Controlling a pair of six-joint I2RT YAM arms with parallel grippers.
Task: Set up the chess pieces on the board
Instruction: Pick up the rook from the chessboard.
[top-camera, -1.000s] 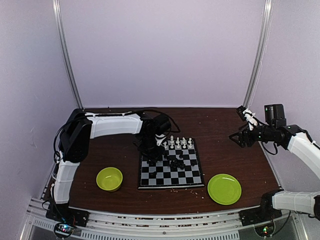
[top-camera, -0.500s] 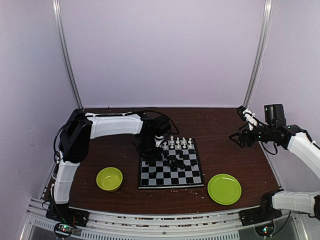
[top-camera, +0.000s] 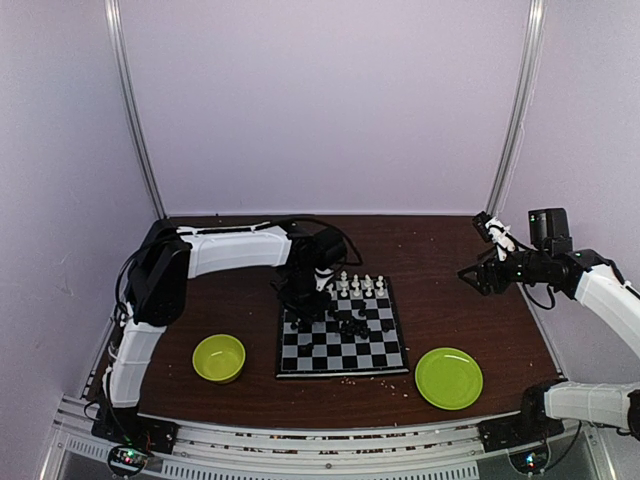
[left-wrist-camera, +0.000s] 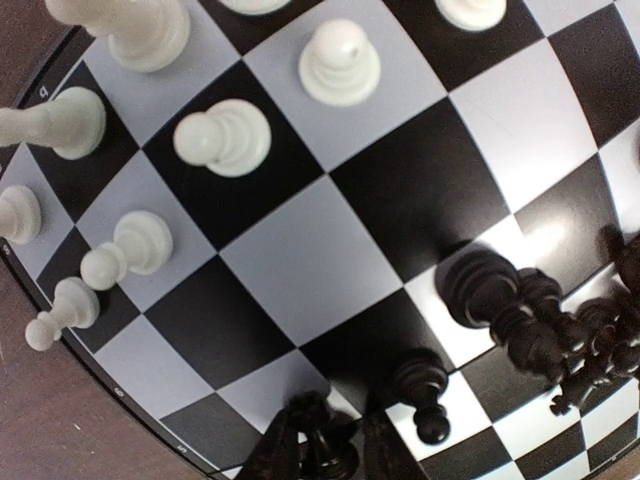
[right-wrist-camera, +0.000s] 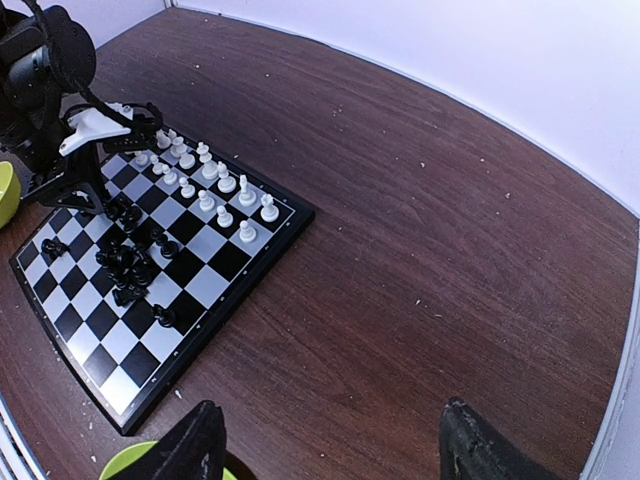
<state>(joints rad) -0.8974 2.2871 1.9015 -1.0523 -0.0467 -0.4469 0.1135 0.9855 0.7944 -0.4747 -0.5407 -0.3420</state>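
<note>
Left arm edged right; left gripper (left-wrist-camera: 327, 438) seemingly pinches black piece (left-wrist-camera: 322, 458) at board (top-camera: 300, 357) left edge. Right gripper (right-wrist-camera: 328, 442) wide, holding nothing, over table (right-wrist-camera: 430, 240) well right.

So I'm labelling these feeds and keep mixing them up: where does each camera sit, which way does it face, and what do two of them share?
Top external: high behind the bases, facing down at the board; both arms show.
Left wrist: on the left arm, close above the board; left gripper straddles a black piece at bottom.
Right wrist: raised at right, facing down-left across the table; open right gripper at bottom.
Shared: top and right wrist both show board and left arm.
</note>
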